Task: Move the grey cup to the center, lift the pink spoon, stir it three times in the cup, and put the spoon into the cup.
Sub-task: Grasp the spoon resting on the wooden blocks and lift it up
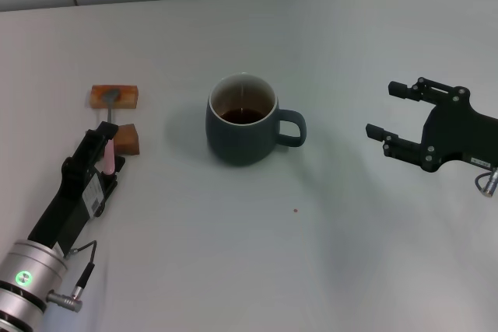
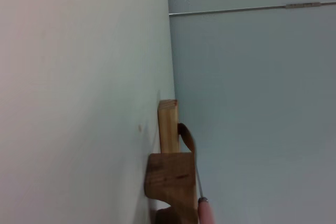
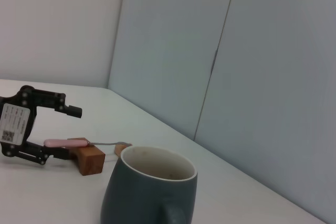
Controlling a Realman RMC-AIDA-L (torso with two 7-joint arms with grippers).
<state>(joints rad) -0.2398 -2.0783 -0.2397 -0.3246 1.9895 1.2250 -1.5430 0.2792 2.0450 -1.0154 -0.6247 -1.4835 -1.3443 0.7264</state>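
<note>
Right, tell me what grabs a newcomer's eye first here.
The grey cup of dark liquid stands mid-table, handle toward the right end effector, which is open and apart from it. On the left, the open left end effector sits around the pink spoon lying across two wooden blocks.

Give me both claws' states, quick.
Left claw: open, fingers on either side of the pink spoon handle on the wooden blocks, not clamped.
Right claw: open, empty, right of the grey cup.

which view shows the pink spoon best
Right wrist view: the pink spoon lies side-on across the wooden blocks, inside the open left claw. Head view hides part of it; left wrist view shows only the handle tip and stem.
</note>
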